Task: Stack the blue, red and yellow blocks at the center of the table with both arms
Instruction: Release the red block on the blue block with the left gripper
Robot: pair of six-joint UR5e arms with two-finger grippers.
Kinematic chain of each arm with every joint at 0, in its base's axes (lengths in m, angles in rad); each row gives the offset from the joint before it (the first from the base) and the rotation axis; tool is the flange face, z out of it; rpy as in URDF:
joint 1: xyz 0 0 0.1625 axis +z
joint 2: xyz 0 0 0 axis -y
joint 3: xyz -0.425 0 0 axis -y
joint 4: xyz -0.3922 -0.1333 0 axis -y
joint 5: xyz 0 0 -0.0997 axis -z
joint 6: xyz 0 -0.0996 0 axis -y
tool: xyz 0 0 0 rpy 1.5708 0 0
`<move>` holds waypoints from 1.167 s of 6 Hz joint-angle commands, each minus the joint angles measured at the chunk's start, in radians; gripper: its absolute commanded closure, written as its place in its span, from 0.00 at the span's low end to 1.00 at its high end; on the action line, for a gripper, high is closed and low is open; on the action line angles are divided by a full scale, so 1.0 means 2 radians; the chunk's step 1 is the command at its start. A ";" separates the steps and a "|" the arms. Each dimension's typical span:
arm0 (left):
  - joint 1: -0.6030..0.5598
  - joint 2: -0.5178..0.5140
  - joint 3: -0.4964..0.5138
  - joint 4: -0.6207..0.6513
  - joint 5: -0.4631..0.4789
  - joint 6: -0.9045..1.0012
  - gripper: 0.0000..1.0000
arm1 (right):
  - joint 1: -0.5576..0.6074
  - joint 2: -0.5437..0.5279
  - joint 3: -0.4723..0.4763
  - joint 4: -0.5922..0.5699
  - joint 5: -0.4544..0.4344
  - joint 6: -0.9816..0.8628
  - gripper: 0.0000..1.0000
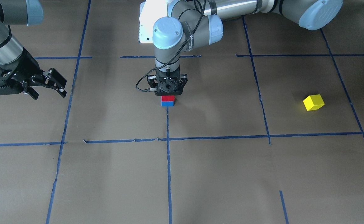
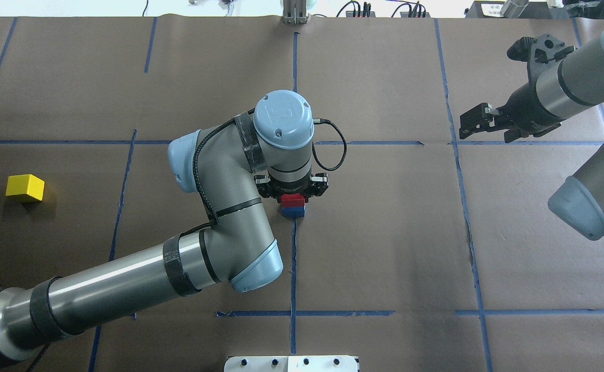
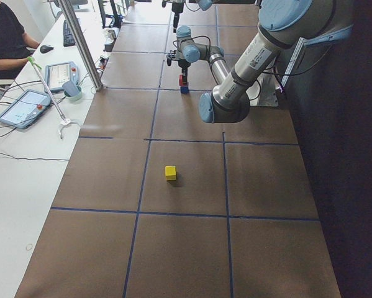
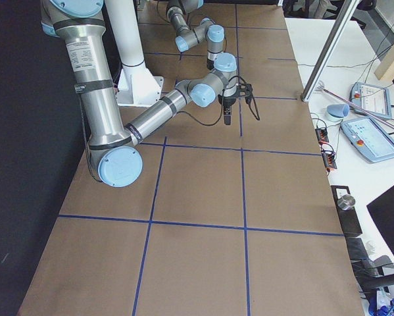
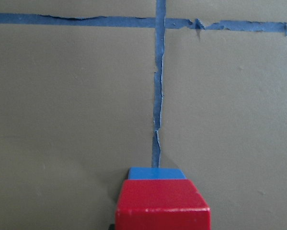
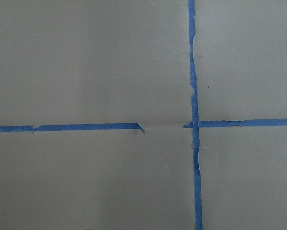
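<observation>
A red block sits squarely on a blue block at the table's centre, on a tape line. My left gripper points straight down over the stack and is shut on the red block. Its fingers are hidden under its body. The left wrist view shows the red block with the blue block under it. A yellow block lies alone on my left side, far from the stack; it also shows in the overhead view. My right gripper hangs open and empty above the table on my right.
Blue tape lines divide the brown table into squares. The robot's white base plate is at the near edge behind the stack. Operator gear and tablets lie on a side bench beyond the table.
</observation>
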 commanded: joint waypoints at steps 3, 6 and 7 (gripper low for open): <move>0.002 -0.001 -0.003 -0.002 0.002 -0.002 0.00 | 0.000 0.002 -0.001 0.000 0.002 0.001 0.00; -0.020 0.066 -0.138 0.017 0.001 0.003 0.00 | -0.002 0.005 -0.004 -0.001 0.000 0.003 0.00; -0.035 0.122 -0.196 0.023 0.000 0.021 0.00 | -0.002 0.003 -0.004 -0.002 0.001 0.003 0.00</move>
